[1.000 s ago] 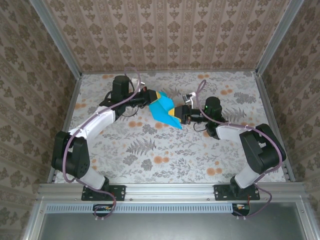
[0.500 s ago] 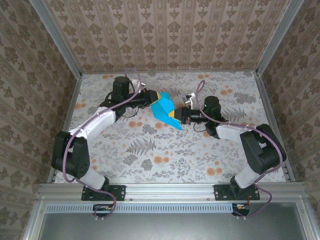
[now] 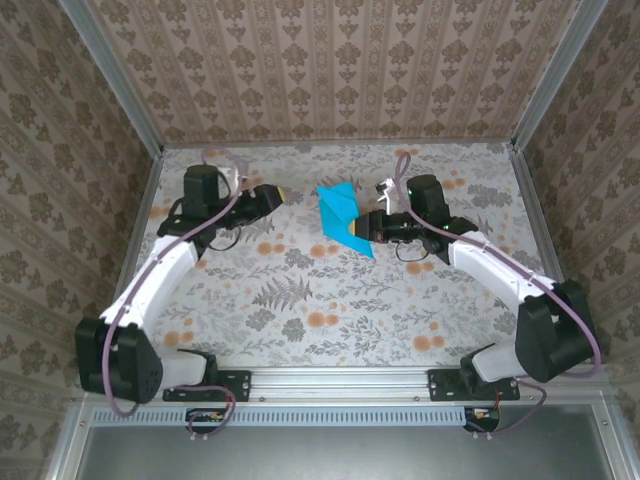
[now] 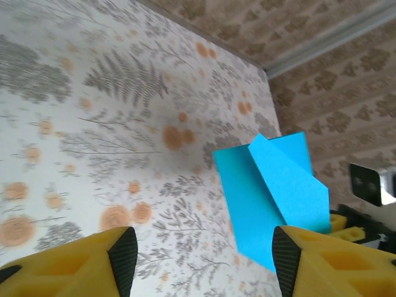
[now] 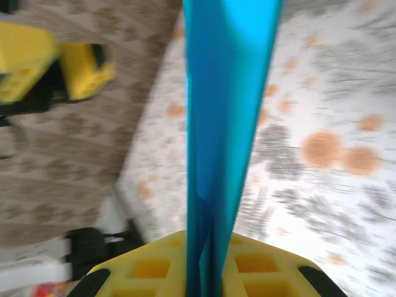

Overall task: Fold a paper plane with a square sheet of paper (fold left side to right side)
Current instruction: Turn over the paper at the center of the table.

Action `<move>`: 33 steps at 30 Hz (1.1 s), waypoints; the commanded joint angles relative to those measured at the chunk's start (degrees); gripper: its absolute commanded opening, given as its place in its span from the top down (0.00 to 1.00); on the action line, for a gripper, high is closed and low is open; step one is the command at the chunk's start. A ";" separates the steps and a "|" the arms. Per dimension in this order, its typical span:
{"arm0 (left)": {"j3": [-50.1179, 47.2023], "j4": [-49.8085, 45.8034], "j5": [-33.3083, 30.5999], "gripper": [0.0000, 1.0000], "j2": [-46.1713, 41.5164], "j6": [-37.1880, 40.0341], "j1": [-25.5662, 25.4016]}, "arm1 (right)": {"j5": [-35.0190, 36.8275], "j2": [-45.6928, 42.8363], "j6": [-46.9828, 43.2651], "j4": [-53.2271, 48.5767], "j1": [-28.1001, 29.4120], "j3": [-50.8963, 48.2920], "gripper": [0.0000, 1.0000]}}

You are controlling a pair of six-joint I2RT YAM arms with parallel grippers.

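Pinching the folded paper (image 3: 337,206), the right gripper (image 3: 360,230) holds it apart from the spread left gripper (image 3: 279,196).

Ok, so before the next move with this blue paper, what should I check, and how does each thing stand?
1. Right tool grips the paper: ok, its yellow fingers are shut on the folded edge.
2. Left tool is off the paper: ok, it is open and sits apart, on the paper's left.
3. Nothing lies between the left tool and the paper: ok, just bare table.
4. Paper is lifted off the table: ok, its lower tip hangs clear.
5. Folded layers line up neatly: cannot tell, the right wrist view is blurred.
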 commanded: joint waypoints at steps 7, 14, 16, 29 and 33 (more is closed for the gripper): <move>-5.24 -9.13 -16.63 0.33 -11.82 3.93 2.47 | 62.60 16.34 -19.24 -37.02 16.92 21.01 0.83; -5.14 -11.08 -17.34 0.31 -13.73 5.04 4.18 | 82.57 33.40 -24.52 -43.22 23.84 29.85 0.85; -5.38 -10.75 -16.92 0.31 -13.58 4.97 4.44 | 84.75 36.93 -24.94 -43.67 24.97 31.05 0.85; -6.72 -9.80 -13.59 0.31 -11.81 4.25 4.99 | 75.20 48.79 -22.45 -49.46 30.13 35.40 0.74; -7.52 -8.88 -10.52 0.31 -10.42 3.02 4.99 | 69.21 47.61 -19.95 -51.52 30.11 36.11 0.63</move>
